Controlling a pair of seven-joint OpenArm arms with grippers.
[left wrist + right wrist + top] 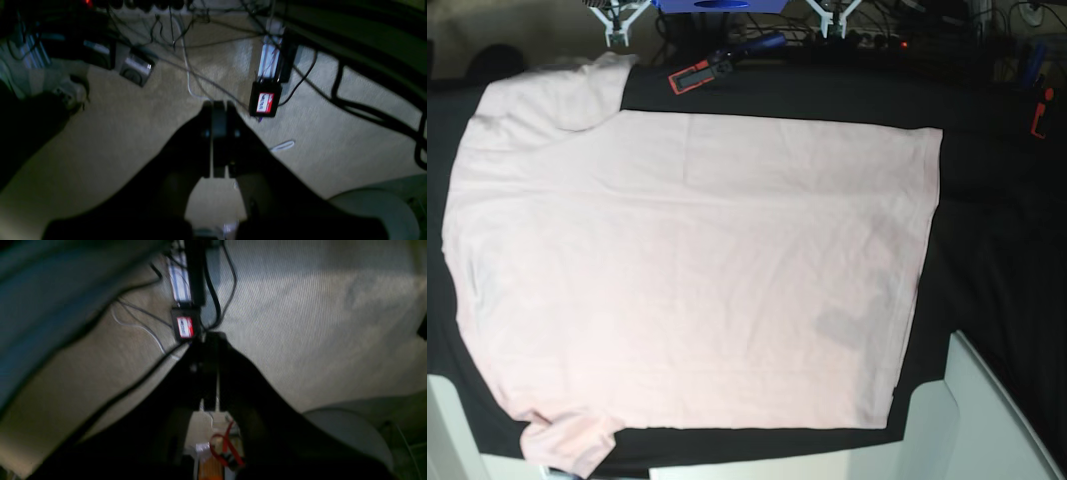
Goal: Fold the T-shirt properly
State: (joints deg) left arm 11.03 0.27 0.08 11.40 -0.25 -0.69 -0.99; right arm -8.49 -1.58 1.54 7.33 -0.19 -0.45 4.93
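Observation:
The pale pink T-shirt (687,260) lies spread flat, plain side up, on the black cloth (997,230) in the base view. Its sleeves are at the left and its hem at the right. Both grippers show at the top edge of the base view. In the left wrist view my left gripper (218,108) hangs over beige carpet, jaws shut with nothing between them. My right gripper (211,338) is likewise shut and empty above the carpet in the right wrist view. Neither wrist view shows the T-shirt.
A red and black tool (695,76) lies at the cloth's far edge, with a small red item (1039,118) at the right. White panels rise at the near corners. Cables and a black box with a red label (265,103) lie on the carpet.

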